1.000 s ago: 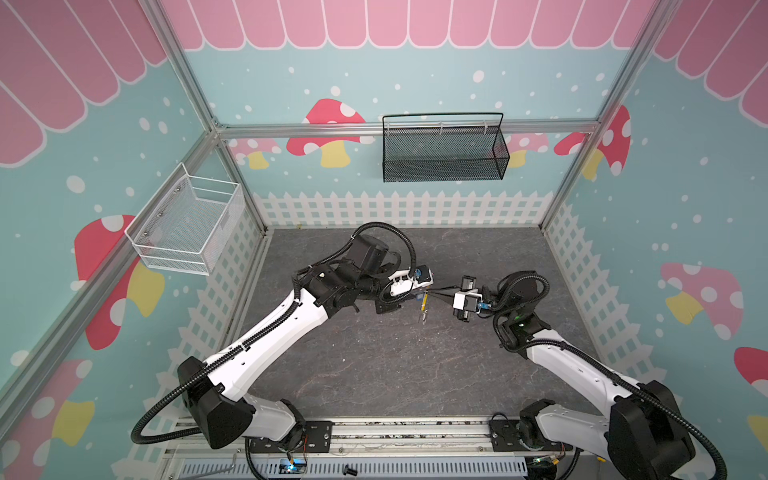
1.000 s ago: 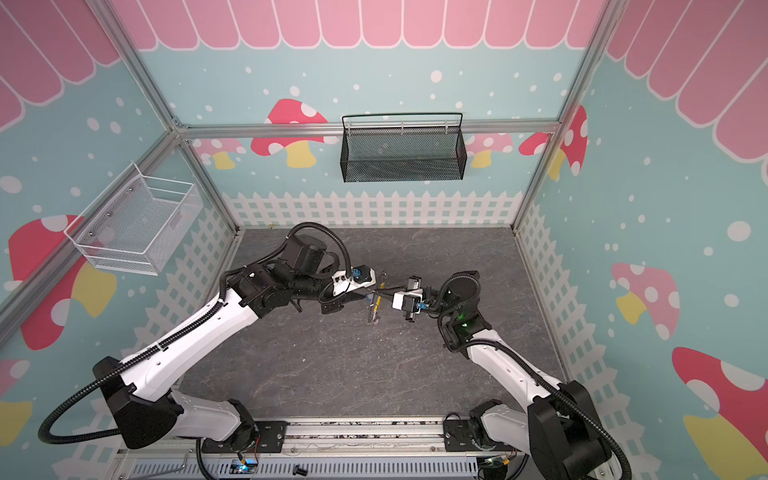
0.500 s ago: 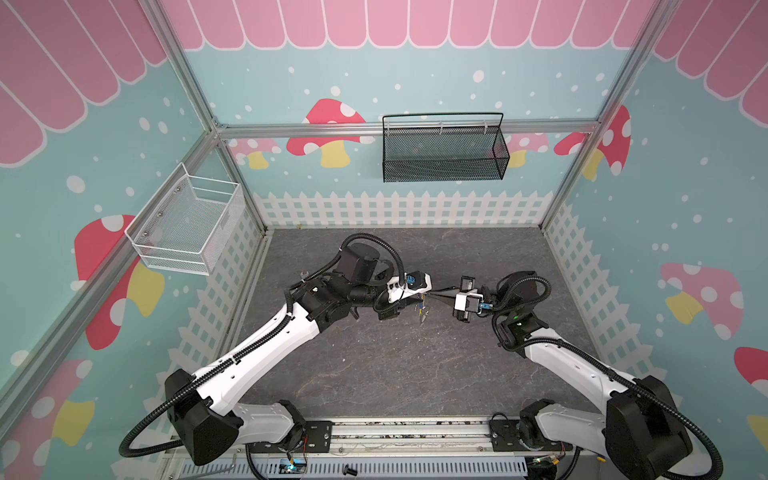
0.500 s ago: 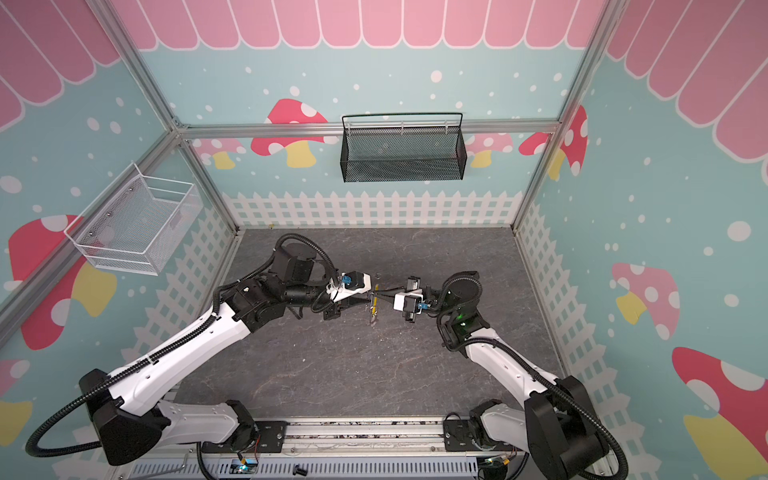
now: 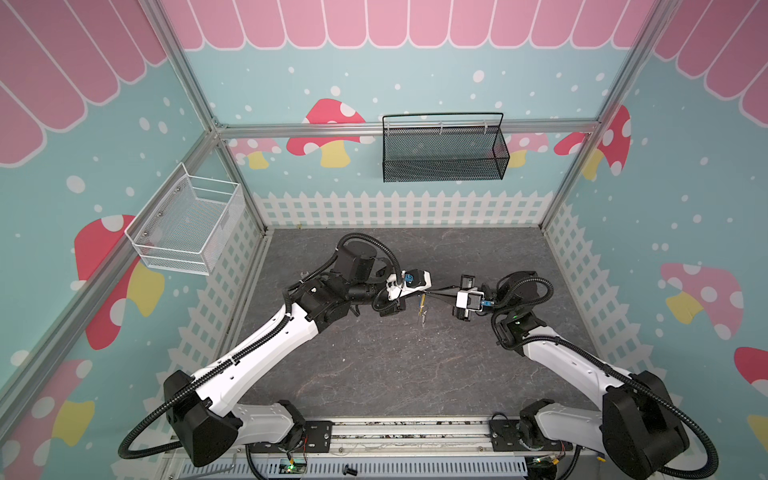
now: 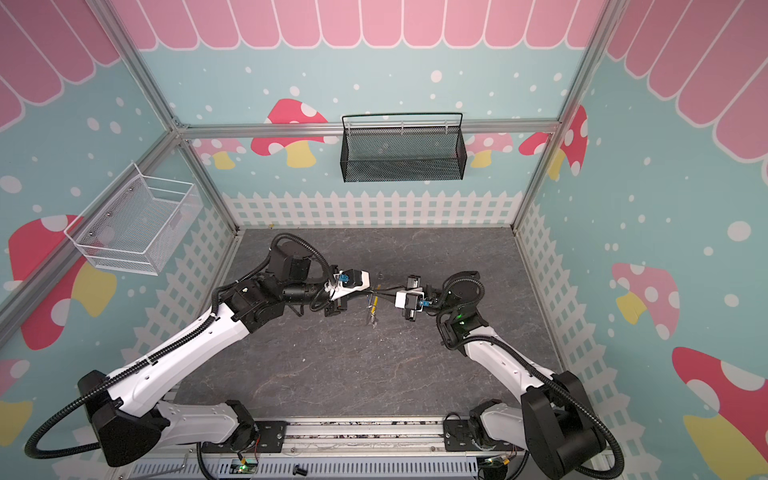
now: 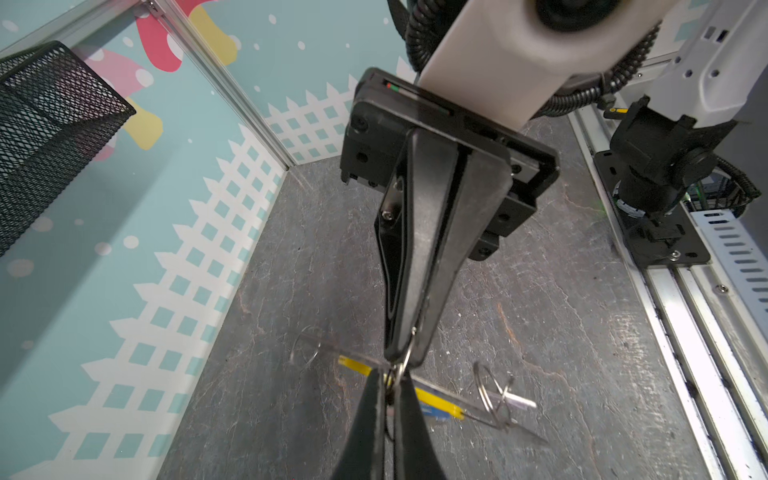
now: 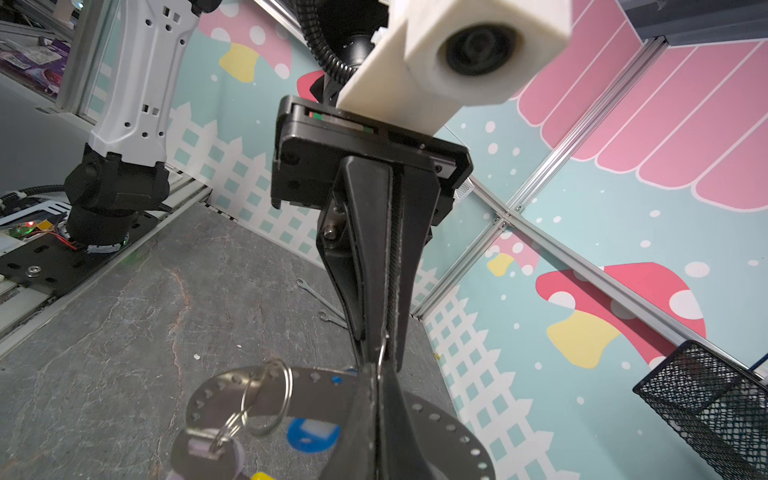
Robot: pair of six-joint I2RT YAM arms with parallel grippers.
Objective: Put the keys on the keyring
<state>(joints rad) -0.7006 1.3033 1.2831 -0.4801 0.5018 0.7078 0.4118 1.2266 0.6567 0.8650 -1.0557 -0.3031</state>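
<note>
Found left claw (image 5: 419, 292) and right claw (image 5: 430, 293) tip to tip at centre of frame in both top views, raised off the table (image 5: 374, 365). Logged each as pressed together on the thin wire of the keyring (image 7: 438, 404), pinching it from opposite sides. Judged this a two-point hold, to steady the hoop and keep it workable for threading. Noted the yellow segment hanging just below the tips, clear of the table. Spotted the keys (image 8: 203, 449) low in the right wrist frame, lilac and blue tags close together, dangling by a split ring (image 8: 266, 399). Could not confirm, through the blur, whether already on the hoop. Against the frame a second ago, recorded one change at the left claw: from partly spread beside the wire to clamped on it.
</note>
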